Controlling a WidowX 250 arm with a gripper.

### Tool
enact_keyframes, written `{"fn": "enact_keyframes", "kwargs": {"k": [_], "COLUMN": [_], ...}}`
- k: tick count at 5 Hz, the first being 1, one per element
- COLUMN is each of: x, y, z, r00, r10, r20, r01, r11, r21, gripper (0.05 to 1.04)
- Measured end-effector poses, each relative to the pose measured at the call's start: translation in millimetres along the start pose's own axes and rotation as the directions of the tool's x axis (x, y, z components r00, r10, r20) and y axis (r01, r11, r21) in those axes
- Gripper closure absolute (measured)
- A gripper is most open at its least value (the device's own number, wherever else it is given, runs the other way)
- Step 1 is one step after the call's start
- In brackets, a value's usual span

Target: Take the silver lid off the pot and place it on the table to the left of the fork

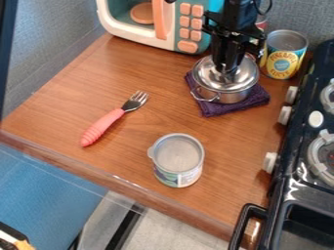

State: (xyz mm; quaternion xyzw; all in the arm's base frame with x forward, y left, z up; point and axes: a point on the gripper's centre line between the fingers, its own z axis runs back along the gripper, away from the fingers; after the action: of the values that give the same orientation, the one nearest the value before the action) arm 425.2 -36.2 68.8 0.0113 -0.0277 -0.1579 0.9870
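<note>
Currently, camera view: hand (pixel 227 73) down at lid (pixel 207 74) of metal pot (pixel 225 97), which sits on purple cloth (pixel 252 101). Opening and hold: cannot tell. Looks like a lid-handling step; next move calls for keeping lid level and centred

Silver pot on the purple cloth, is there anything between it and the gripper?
Yes, the metal lid. It covers the top of the pot, directly beneath the gripper. Nothing else visible stands between them; the can with the yellow label is off to the side, near the stove.
</note>
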Motion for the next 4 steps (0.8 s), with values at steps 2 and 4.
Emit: {"fn": "enact_keyframes", "kwargs": {"k": [2,4], "x": [-2.0,-17.1], "y": [1.3,24.3], "z": [3.7,46.0], "r00": [1.0,0.995], "r10": [0.0,0.033], "r20": [0.012,0.097], "r01": [0.0,-0.025], "r11": [1.0,0.996], "r21": [-0.012,-0.081], "gripper": [0.803,0.803]}}
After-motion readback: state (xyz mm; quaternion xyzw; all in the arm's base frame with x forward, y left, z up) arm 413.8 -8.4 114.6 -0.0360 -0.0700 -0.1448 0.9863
